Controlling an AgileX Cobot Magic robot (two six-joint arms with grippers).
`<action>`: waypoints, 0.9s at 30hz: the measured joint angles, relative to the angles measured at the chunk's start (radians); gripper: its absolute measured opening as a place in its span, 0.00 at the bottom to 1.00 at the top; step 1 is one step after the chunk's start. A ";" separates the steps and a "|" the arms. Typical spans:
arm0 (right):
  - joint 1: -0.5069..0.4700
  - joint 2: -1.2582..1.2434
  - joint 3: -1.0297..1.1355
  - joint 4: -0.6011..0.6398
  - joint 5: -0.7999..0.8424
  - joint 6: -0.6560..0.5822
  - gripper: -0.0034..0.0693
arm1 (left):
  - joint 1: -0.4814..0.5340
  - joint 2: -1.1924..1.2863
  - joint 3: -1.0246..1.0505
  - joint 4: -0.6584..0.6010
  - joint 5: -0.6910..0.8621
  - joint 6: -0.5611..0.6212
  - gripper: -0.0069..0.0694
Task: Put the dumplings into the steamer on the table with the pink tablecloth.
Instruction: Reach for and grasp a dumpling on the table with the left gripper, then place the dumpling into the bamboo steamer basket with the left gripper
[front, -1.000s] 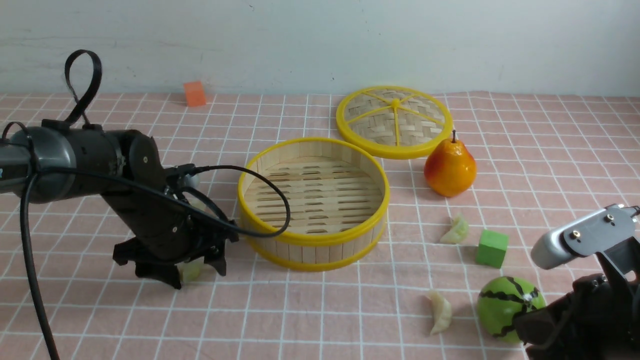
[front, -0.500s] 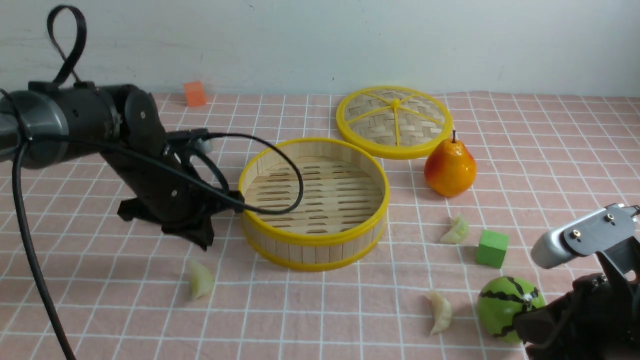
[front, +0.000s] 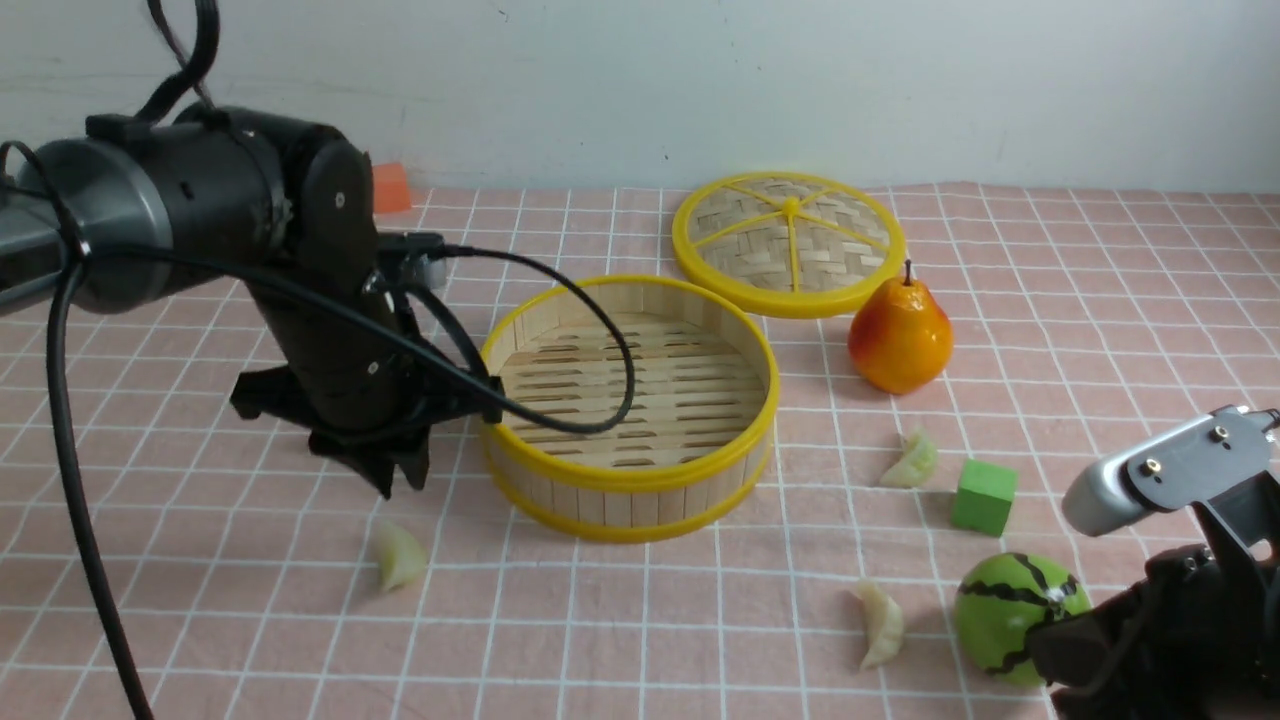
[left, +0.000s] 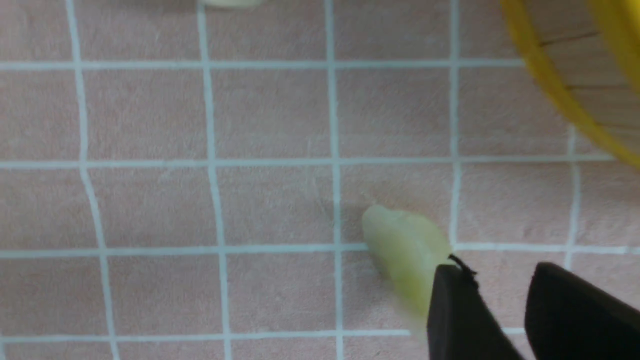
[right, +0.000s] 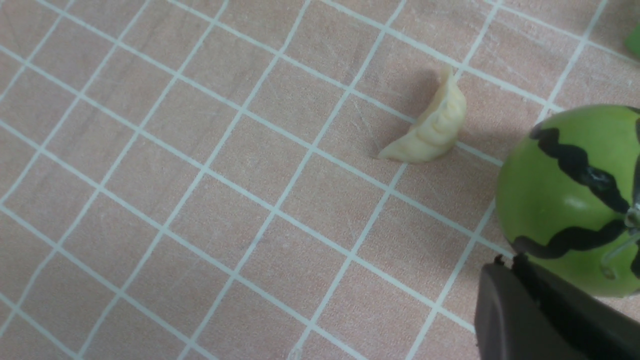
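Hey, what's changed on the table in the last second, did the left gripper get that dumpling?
No. The left gripper, down around the dumpling a second ago, has lifted toward the steamer without it. That dumpling lies on the cloth, shifted slightly. The steamer, the pear and the other two dumplings have not moved.

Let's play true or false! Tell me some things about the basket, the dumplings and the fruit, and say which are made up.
1. The steamer has a dumpling inside. False: it is empty.
2. The pear stands upright near the lid. True.
3. The left fingers hold a dumpling. False: they hold nothing, and the nearest dumpling lies on the pink tablecloth.
4. The lid lies flat, farther from the robot than the steamer. True.
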 joint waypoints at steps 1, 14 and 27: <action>0.000 0.000 0.000 -0.002 0.000 0.000 0.08 | 0.000 0.000 0.039 0.006 -0.023 -0.009 0.47; 0.000 0.000 0.000 0.020 -0.006 -0.022 0.09 | 0.000 0.100 0.121 0.008 -0.176 -0.024 0.54; 0.000 0.000 0.000 0.024 -0.007 -0.023 0.10 | 0.000 -0.036 0.004 -0.040 -0.224 0.024 0.41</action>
